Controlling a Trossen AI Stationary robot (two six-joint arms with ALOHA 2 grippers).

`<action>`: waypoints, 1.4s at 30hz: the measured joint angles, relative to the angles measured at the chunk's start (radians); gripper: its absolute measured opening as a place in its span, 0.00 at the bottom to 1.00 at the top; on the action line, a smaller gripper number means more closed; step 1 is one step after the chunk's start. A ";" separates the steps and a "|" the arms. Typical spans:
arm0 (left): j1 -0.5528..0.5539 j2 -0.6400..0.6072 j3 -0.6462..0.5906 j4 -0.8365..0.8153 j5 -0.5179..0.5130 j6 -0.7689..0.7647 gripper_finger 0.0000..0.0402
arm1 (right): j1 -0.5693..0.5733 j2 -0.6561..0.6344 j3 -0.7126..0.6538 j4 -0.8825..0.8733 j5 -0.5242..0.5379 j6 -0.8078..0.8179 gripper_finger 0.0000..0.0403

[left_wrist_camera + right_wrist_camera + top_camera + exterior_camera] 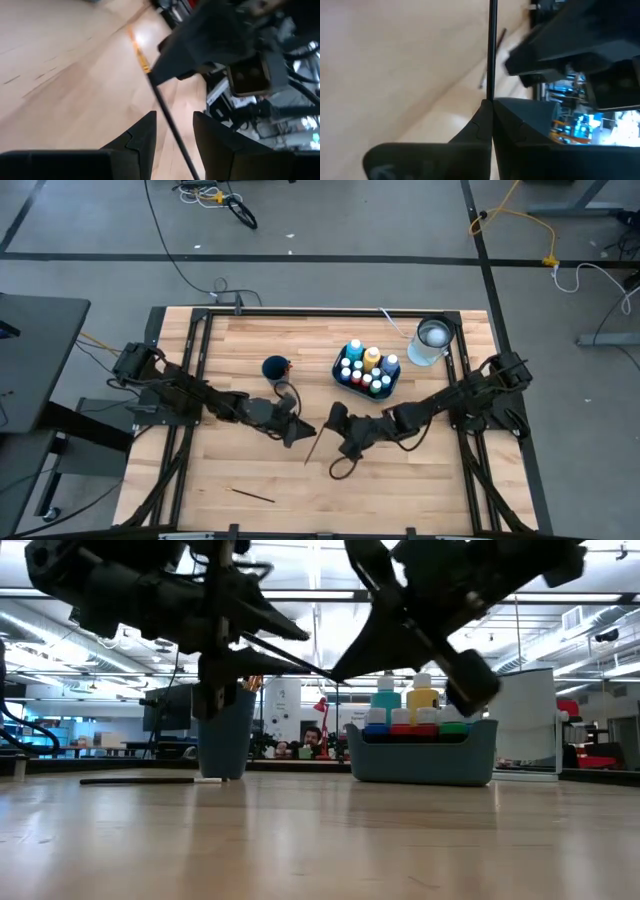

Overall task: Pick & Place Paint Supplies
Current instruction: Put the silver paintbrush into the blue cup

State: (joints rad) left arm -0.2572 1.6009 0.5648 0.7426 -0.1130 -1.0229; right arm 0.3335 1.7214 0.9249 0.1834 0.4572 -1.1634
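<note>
A thin dark paintbrush point(313, 446) hangs in the air over the table's middle, with my right gripper point(335, 423) shut on it. My left gripper point(300, 430) faces it from the left, open. Its two fingers point(145, 137) stand on either side of the brush's handle point(170, 120) without touching it. A second brush point(252, 495) lies flat near the front edge. Several white-capped paint bottles stand in a blue-grey tray point(392, 383) at the back middle. A blue cup point(275, 368) stands to the tray's left. My right gripper pinches the paintbrush between its two fingertips on the dark handle point(491, 92), just behind the gold ferrule point(143, 64). The fingers come from the table's right, slanting down. The brush is lifted clear of the table, and its long handle reaches toward my left gripper.
A clear cup of water point(430, 342) with a brush in it stands at the back right, next to the tray. Black frame rails point(200, 360) run along the table's left, right and far edges. Bare wood lies in front of both grippers.
</note>
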 joint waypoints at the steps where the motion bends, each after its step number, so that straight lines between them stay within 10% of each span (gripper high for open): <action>1: 0.007 0.000 0.000 -0.008 0.000 -0.025 0.34 | -0.007 0.000 0.000 0.010 0.000 -0.016 0.00; 21: 0.090 0.000 0.000 -0.049 0.059 -0.039 0.33 | -0.100 0.000 0.001 0.114 -0.003 -0.277 0.00; 28: 0.105 0.000 0.000 -0.052 0.032 0.012 0.11 | -0.104 0.000 0.001 0.115 -0.041 -0.231 0.00; 42: 0.109 0.000 0.000 -0.045 0.012 0.195 0.11 | -0.137 0.013 0.002 -0.032 -0.158 1.197 0.16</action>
State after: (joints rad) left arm -0.1478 1.6009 0.5648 0.6971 -0.1009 -0.8281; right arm 0.1969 1.7345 0.9267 0.1515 0.2996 0.0333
